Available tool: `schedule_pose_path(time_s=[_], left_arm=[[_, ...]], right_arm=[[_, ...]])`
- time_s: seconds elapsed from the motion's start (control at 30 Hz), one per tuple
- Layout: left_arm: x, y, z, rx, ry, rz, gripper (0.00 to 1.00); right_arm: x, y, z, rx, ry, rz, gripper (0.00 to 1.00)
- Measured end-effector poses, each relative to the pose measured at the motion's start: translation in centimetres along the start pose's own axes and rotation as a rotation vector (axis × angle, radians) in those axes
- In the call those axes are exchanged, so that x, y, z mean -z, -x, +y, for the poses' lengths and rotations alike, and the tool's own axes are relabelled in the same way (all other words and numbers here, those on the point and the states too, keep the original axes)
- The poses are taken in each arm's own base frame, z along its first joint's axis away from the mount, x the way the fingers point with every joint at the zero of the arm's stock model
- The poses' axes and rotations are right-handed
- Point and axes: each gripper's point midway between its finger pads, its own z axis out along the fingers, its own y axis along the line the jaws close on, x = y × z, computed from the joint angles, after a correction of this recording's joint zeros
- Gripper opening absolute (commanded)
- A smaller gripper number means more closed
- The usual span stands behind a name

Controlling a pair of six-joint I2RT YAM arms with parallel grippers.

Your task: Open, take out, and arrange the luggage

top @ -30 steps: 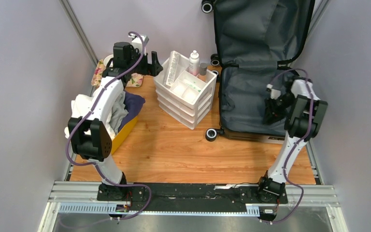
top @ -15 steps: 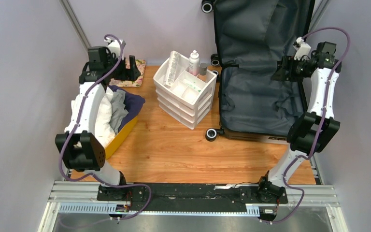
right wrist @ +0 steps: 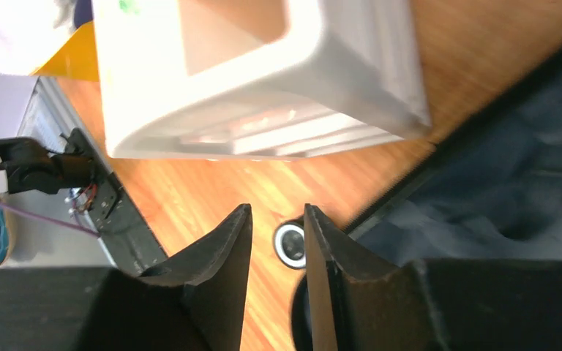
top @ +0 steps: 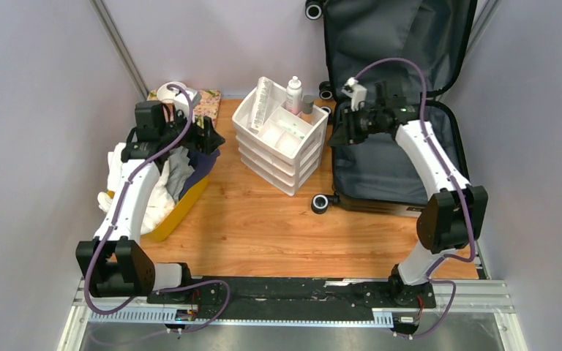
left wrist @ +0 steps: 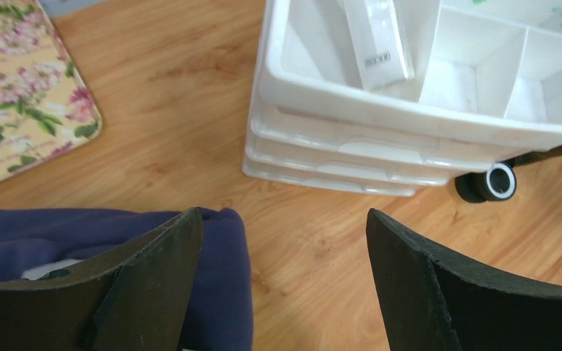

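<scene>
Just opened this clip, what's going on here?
Two robot arms are working at unpacking the luggage, which lies open at the far right, lid up against the wall, only grey lining showing. The left gripper hovers, jaws wide and empty, over clothes piled in a yellow bin. The right gripper, jaws narrowly apart and empty, is at the luggage's left edge beside the white drawer organizer.

Tool [right wrist: 278, 212] narrowly parted, empty, over a wheel [right wrist: 290, 245] of the luggage [right wrist: 527, 183]
</scene>
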Motion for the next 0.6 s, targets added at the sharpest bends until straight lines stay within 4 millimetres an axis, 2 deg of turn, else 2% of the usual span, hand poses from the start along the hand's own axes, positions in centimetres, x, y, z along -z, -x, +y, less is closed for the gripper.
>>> schedule_pose_path(time_s=[0.1, 0.2, 0.33, 0.47, 0.6], left_arm=[[0.0, -2.0, -0.7, 0.023, -0.019, 0.011, 0.89], [0.5, -3.9, -1.6, 0.05, -0.027, 0.0, 0.87], [0.9, -5.5, -2.9, 0.076, -0.035, -0.017, 0.85], [0.4, -6.4, -4.2, 0.071, -0.055, -0.024, 0.84], [-0.4, -7.4, -4.6, 0.073, -0.054, -0.023, 0.84]], right_arm=[[-3.0, -1.0, 2.6, 0.007, 0.057, 0.049, 0.34], [-5.5, -0.5, 3.3, 0.013, 0.063, 0.05, 0.33], [-8.6, -0.2, 2.1, -0.026, 0.045, 0.073, 0.33], [-11.2, 2.5, -0.1, -0.022, 0.002, 0.03, 0.32], [-13.2, 5.0, -2.1, -0.015, -0.03, -0.018, 0.33]])
